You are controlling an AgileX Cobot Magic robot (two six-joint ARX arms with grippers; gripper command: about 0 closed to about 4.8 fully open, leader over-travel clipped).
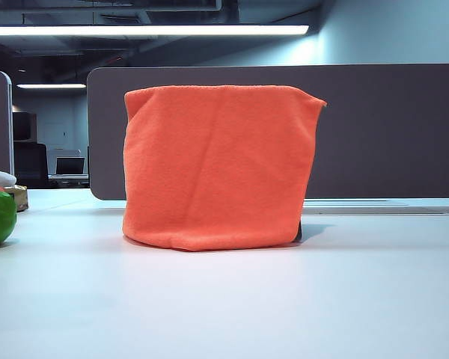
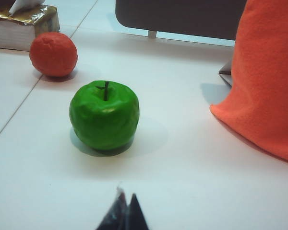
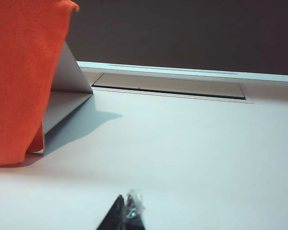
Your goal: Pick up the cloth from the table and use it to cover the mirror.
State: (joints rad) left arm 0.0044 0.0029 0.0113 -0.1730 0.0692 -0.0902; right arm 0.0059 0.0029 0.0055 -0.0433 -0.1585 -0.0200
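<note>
Orange fuzzy cloth [image 1: 217, 168] draped fully over the mirror [image 3: 67, 72], hem pooled on the white bench [image 1: 284, 299] near its far edge, just ahead of the grey partition [image 1: 389, 134]. Green apple [image 2: 104, 116] sits toward the left edge. Left end effector [image 2: 124, 213] and right end effector [image 3: 126, 213] both closed, empty, hovering low over bare bench nearer the front edge.

The cloth [image 1: 217, 168] is plain bright orange over the mirror [image 3: 67, 72], whose showing stand is pale grey; the table [image 1: 284, 299] is white; the apple [image 2: 104, 116] is glossy green, the round fruit [image 2: 53, 54] at its eleven o'clock orange-red; the partition [image 1: 389, 131] is dark grey; the left gripper [image 2: 124, 213] and right gripper [image 3: 125, 213], both closed, are black.
</note>
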